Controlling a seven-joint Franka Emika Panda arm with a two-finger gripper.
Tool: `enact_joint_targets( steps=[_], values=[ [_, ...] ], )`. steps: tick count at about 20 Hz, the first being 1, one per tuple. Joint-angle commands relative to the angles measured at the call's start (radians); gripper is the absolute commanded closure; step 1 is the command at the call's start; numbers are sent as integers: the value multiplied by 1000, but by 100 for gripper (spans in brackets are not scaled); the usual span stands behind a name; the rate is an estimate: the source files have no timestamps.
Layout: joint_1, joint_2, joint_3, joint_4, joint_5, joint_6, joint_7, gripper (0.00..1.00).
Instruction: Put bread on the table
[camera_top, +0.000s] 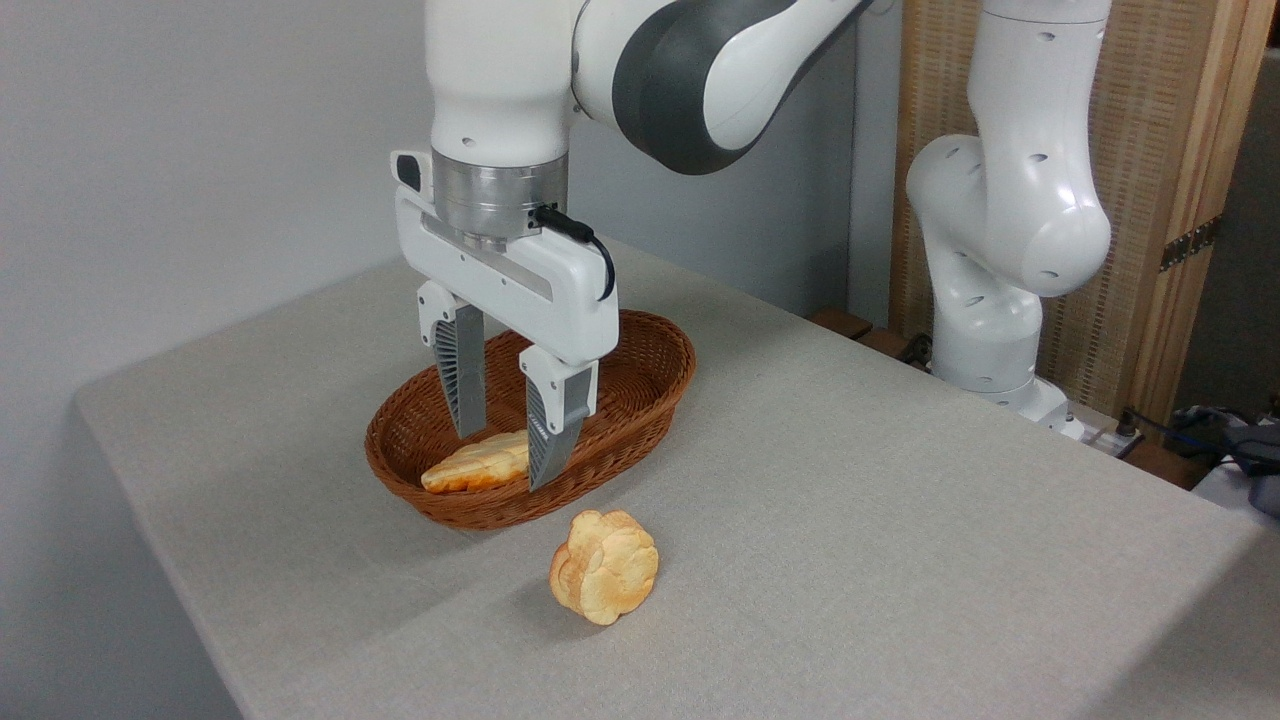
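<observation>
The bread (472, 465), a long golden-orange loaf with pale ridges, lies in the front part of a brown oval wicker basket (640, 385) on the table (850, 520). My gripper (505, 460) hangs straight down above the basket with its grey fingers (462, 385) spread apart. The fingertips are above the right end of the loaf. The right finger hides that end of the bread, but the pads do not touch it. The jaws are open.
A small lumpy flower-shaped bun (604, 566) stands on the cloth just in front of the basket. The arm's white base (1000, 300) rises at the table's far right edge. Cables and dark objects (1235, 450) lie beyond the right edge.
</observation>
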Motion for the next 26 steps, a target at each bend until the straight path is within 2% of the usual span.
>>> enact_joint_targets(
  steps=[1, 11, 18, 24, 26],
  values=[
    [-62, 31, -22, 5, -38, 44, -20, 0],
    [-63, 38, -24, 5, -33, 48, -25, 0],
    [-63, 96, -25, 5, -35, 140, -26, 0],
    [-63, 127, -73, 5, -35, 149, -26, 1],
    [-63, 130, -76, 5, -35, 180, -28, 19]
  ],
)
